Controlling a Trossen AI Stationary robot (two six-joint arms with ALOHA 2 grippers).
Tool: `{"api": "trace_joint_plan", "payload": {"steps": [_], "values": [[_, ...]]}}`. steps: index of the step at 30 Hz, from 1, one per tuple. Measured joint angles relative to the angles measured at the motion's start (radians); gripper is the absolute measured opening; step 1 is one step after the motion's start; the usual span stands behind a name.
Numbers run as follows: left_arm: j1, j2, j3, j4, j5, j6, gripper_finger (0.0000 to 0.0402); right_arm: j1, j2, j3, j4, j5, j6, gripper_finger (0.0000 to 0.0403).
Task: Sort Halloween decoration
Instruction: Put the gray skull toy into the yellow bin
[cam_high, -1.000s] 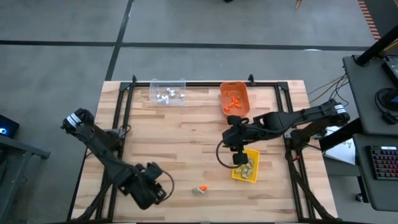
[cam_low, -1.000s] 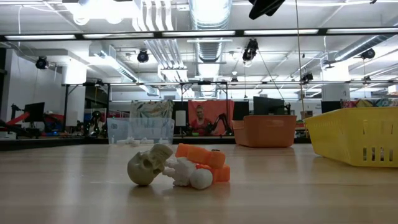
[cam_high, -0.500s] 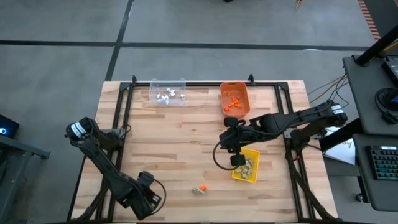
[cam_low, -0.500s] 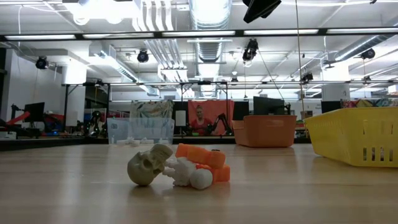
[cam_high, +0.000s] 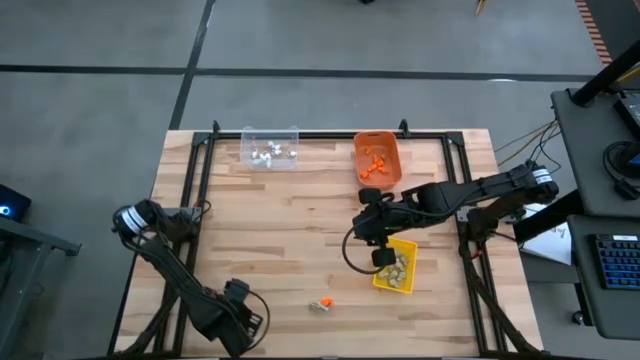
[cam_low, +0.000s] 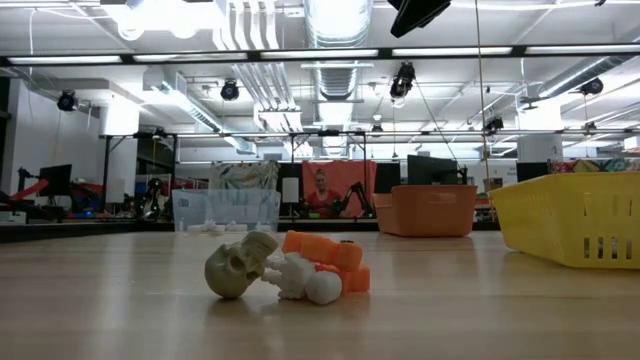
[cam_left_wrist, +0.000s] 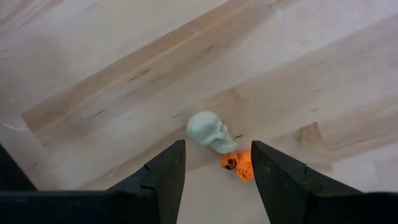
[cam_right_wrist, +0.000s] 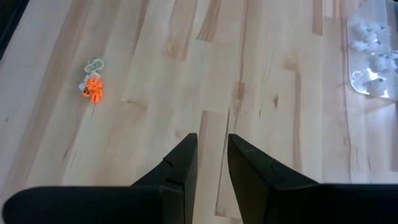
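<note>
While three trinkets wait at six o'clock, left gripper hangs open, aimed at them
Right gripper hovers beside the yellow bin, fingers slightly parted, empty

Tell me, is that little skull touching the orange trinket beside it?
Touching. In the low view the skull leans against the white piece and orange trinket, no gap.

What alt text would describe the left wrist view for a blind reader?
The left gripper, fingers open and empty, points at a pale skull trinket lying against an orange trinket on the wooden table.
</note>
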Motion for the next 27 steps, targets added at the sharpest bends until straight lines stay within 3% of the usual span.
{"api": "trace_joint_plan", "payload": {"steps": [21,27], "values": [[0.0,0.106,0.004,0.003,-0.01,-0.034,0.0164,0.0,0.0,-0.009,0.001,0.0,-0.007,0.0079],[0.0,0.106,0.004,0.006,-0.012,-0.034,0.0145,0.0,0.0,-0.02,0.003,-0.001,0.007,0.0079]]}}
